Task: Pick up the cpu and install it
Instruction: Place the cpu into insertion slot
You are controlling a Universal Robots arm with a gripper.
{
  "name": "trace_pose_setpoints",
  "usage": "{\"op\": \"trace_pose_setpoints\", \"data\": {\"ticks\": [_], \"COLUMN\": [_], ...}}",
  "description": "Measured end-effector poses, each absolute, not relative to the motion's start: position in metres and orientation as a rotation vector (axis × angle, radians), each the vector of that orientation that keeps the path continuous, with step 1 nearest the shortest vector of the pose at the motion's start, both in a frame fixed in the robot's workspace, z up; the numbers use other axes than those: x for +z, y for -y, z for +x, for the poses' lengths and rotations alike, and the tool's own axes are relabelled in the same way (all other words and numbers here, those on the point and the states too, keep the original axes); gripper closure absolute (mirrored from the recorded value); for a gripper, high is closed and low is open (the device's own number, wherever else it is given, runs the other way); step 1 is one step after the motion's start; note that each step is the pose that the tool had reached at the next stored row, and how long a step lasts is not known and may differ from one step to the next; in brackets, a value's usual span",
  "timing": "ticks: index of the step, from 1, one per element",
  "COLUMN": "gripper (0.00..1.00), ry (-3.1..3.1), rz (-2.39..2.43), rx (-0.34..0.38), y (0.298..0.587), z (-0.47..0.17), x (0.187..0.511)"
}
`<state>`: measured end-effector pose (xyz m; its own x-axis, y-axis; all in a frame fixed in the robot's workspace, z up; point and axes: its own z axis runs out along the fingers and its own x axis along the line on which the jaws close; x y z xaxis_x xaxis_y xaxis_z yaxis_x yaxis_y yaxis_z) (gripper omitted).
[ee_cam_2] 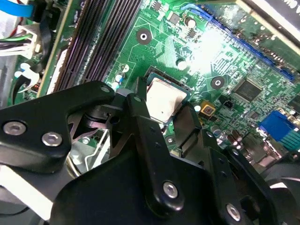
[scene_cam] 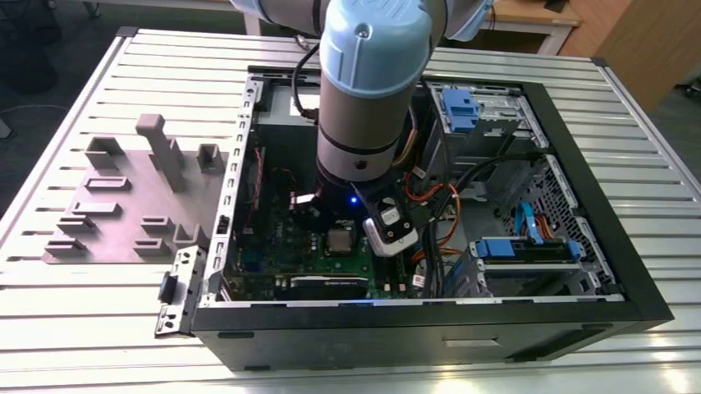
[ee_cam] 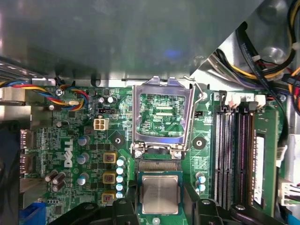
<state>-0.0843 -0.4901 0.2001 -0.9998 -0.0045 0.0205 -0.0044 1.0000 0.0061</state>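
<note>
The computer case sits on the table — a rack on the exterior view's left. Inside lies the motherboard, the cpu on it beside the bracket.

White lettering on green motherboard, seemingly a logo

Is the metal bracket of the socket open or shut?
Open: the bracket is swung back, and the cpu lies uncovered next to its hinge.
</note>
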Motion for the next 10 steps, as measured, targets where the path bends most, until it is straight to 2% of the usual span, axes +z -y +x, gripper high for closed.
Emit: {"op": "trace_pose_setpoints", "data": {"ticks": [10], "gripper": [0.53], "ry": [3.121], "rz": [0.007], "rx": [-0.013], "y": [0.4898], "z": [-0.0851], "x": [0.1951]}}
